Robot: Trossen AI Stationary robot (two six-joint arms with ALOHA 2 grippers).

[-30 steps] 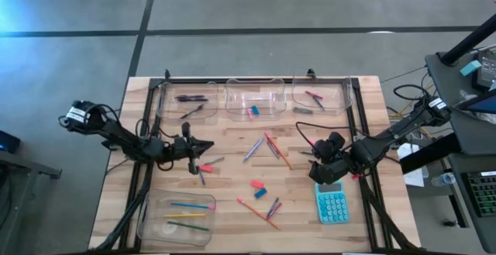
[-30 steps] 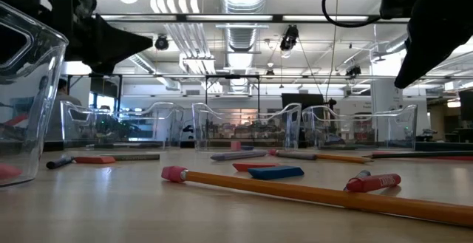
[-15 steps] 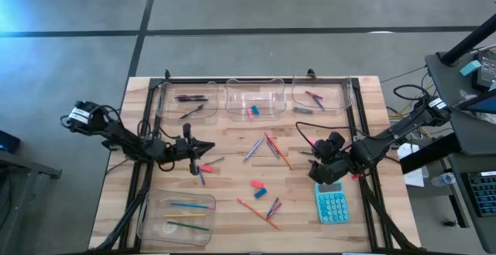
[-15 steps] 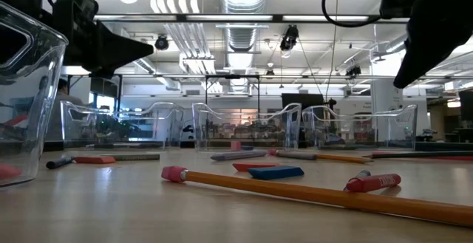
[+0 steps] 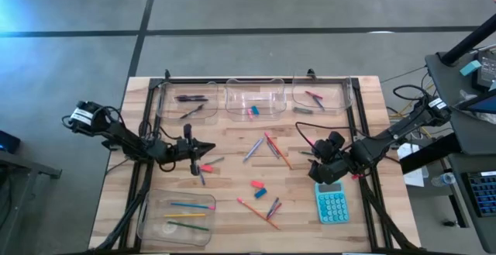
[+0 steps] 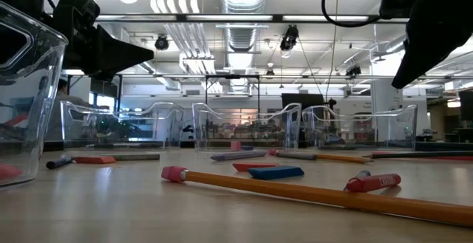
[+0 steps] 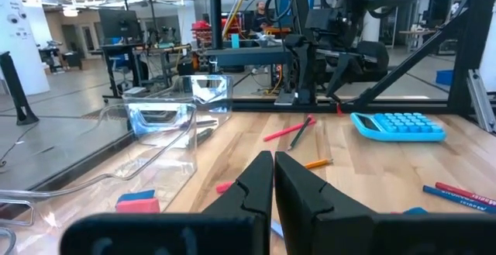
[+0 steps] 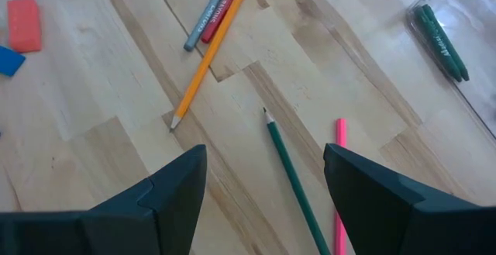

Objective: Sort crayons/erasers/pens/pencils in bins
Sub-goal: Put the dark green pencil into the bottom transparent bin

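Note:
My left gripper (image 5: 208, 147) is shut on nothing, pointing level above the table's left half; a pink eraser (image 5: 205, 167) and a dark pen (image 5: 201, 177) lie just near of it. My right gripper (image 5: 316, 162) is open and tilted down right of the centre, above a green pencil (image 8: 291, 174) and a pink pencil (image 8: 339, 170) lying flat. More pencils (image 5: 273, 146), erasers (image 5: 258, 184) and crayons (image 5: 273, 207) lie loose on the wood. Three bins (image 5: 254, 92) stand along the far edge and one bin (image 5: 155, 228) at the near left.
A teal calculator (image 5: 332, 205) lies near my right gripper. The far left bin holds pens (image 5: 190, 98), the middle one erasers (image 5: 252, 111), the far right one crayons (image 5: 314, 96), the near left one pencils (image 5: 190, 206). A black frame (image 5: 356, 131) borders the table.

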